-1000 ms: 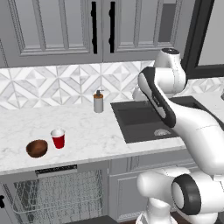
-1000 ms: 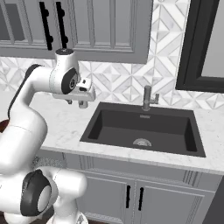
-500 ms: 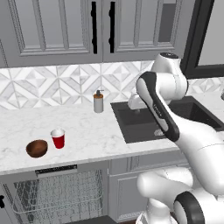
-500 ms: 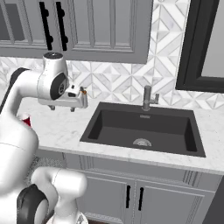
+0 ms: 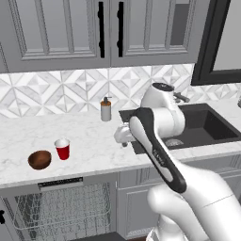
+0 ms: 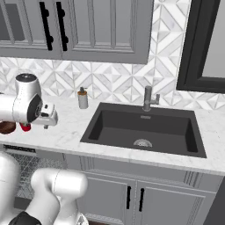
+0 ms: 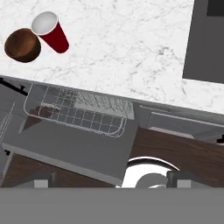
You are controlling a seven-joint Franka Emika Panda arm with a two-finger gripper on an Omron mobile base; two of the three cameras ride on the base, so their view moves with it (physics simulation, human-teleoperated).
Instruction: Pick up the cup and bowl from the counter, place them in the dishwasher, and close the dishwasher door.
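The red cup [image 5: 62, 149] stands upright on the white counter [image 5: 94, 141] near its front edge, with the brown bowl [image 5: 39, 159] just to its left. My gripper [image 5: 124, 142] hangs over the counter left of the sink, well to the right of both, pointing down. In the hand view the cup [image 7: 50, 31] and bowl [image 7: 22, 45] sit at the top left, and my gripper [image 7: 113, 180] is open with nothing between its fingertips. Below the counter the dishwasher door [image 7: 70, 151] lies open and flat, with the wire rack [image 7: 78, 111] above it. From the right, the cup [image 6: 25, 127] and bowl [image 6: 6, 127] peek out behind my gripper [image 6: 45, 126].
A dark sink [image 5: 207, 124] with a faucet [image 6: 148, 99] is set into the counter on the right. A grey soap dispenser [image 5: 106, 109] stands by the backsplash. Grey cabinets hang above the counter and more sit below it.
The arm has swung left from over the sink's edge to above the counter and lowered. The gripper's fingers have spread apart. Cup and bowl have not moved.
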